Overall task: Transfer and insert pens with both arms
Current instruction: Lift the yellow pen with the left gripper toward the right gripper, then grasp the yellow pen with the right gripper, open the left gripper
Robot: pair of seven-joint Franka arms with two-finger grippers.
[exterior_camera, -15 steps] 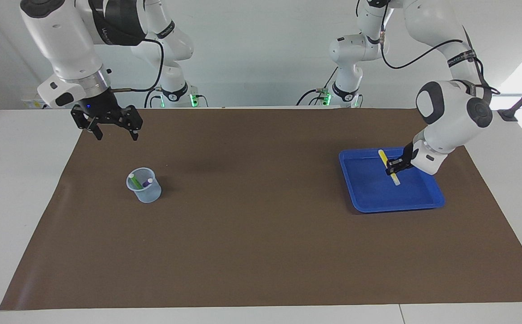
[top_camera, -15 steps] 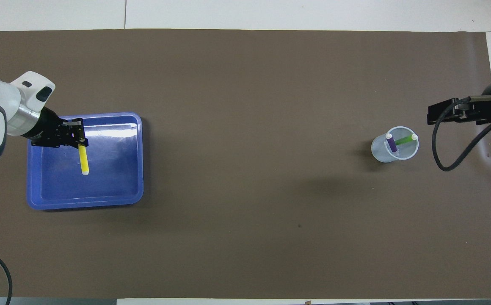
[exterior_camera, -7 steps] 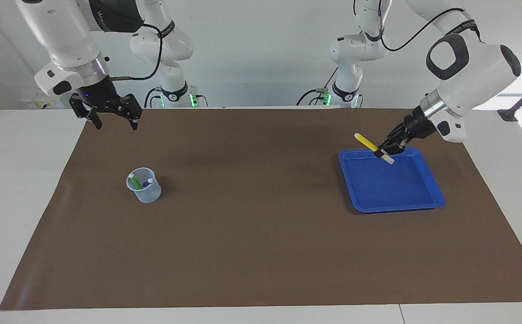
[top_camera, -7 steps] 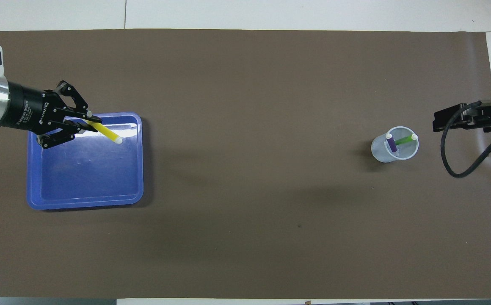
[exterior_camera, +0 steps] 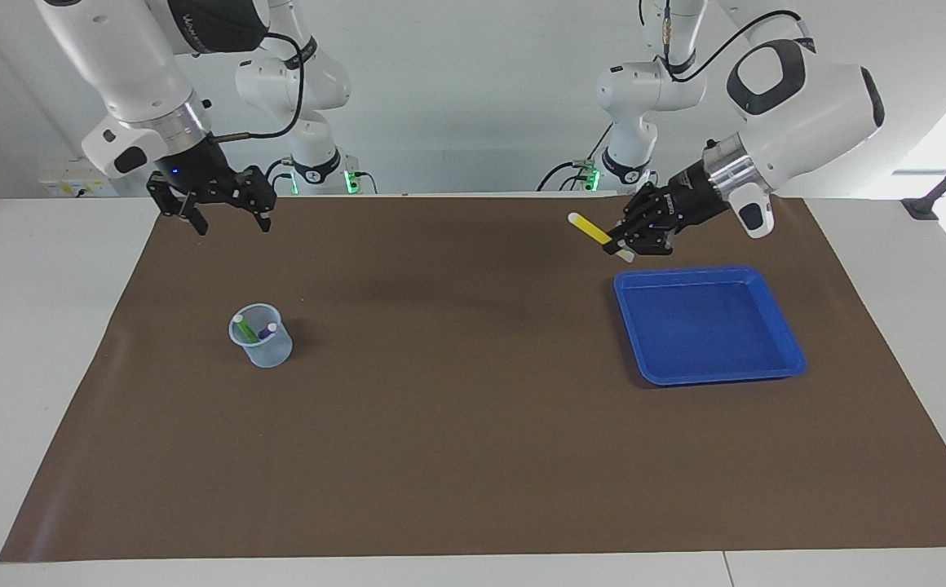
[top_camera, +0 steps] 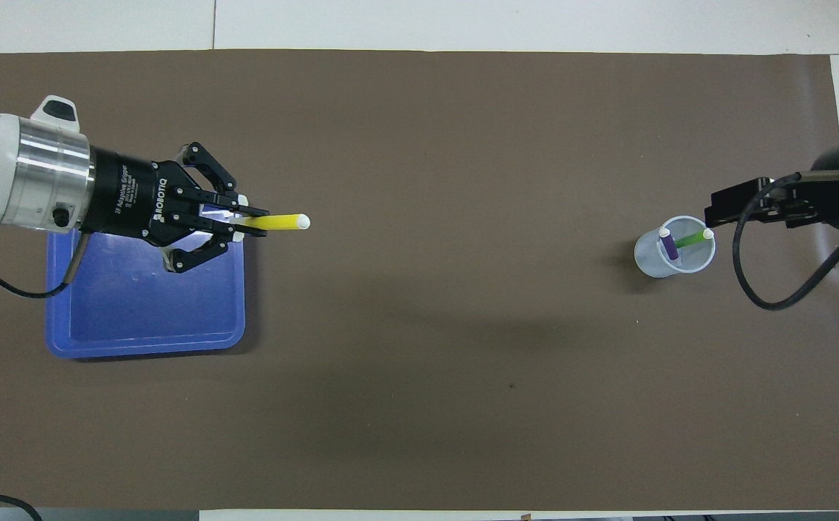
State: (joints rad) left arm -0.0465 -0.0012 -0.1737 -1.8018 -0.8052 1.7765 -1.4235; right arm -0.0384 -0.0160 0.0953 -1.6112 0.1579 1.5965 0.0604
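- Pens: the yellow pen (exterior_camera: 594, 232) is sitting in the left hand (exterior_camera: 621, 245), which is clamped on it near one whitish end, and it is up in the air.
- The left hand is hanging over the brown mat (exterior_camera: 473, 408), just beside the edge of the blue tray (exterior_camera: 791, 359) that faces the cup; in the overhead view the same hand (top_camera: 240, 224) is covering a corner of the tray (top_camera: 145, 340).
- The yellow pen (top_camera: 278, 221) is tilted upward and is pointing toward the right arm's end of the bench, with its free whitish tip leading — only the short end is sticking out at the tray's side of the fingers.
- The green pen (exterior_camera: 246, 328) and the purple pen (exterior_camera: 266, 331) are standing tilted inside the clear cup (exterior_camera: 264, 352); their pale ends are showing above the rim.
- In the overhead view the purple pen (top_camera: 669, 245) and the green pen (top_camera: 692, 239) are leaning apart from each other in the cup (top_camera: 649, 262).
- The cup is standing on the mat toward the right arm's end of the bench, well apart from the tray.
- The right hand (exterior_camera: 232, 227) is holding nothing — its fingers are standing wide apart, pointing down over the mat near the cup.
- Seen from above, the right hand (top_camera: 741, 205) is beside the cup and is not touching it.
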